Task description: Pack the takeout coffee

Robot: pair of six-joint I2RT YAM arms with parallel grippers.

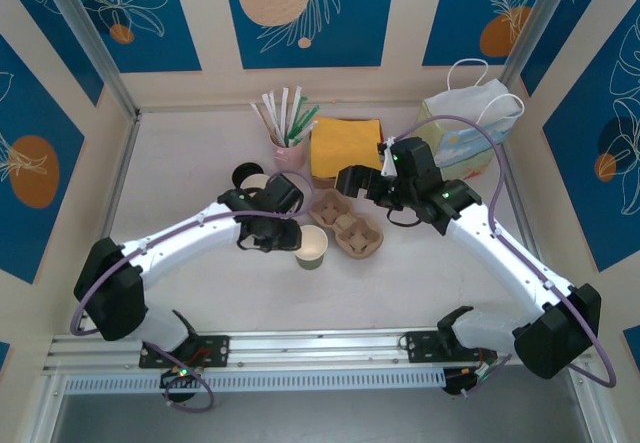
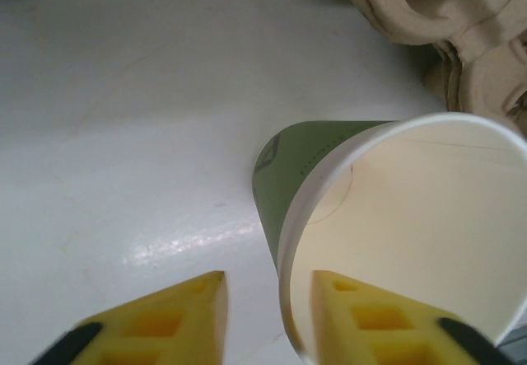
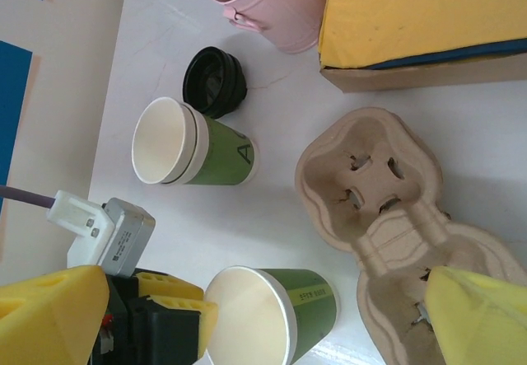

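Beside your carrier (image 1: 348,225), the lidless green cup (image 1: 312,248) stood empty, left gripper (image 2: 268,281) parted astride its rim; right gripper (image 3: 268,278) gaped wide.

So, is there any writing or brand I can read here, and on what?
"A": a big dark letter on the side of the stacked cups; any more of the word is hidden.
Small print under the rim of the lone cup: too small to read.
Emblem on that cup, in the left wrist view: too blurred to read.
I can read nothing else.
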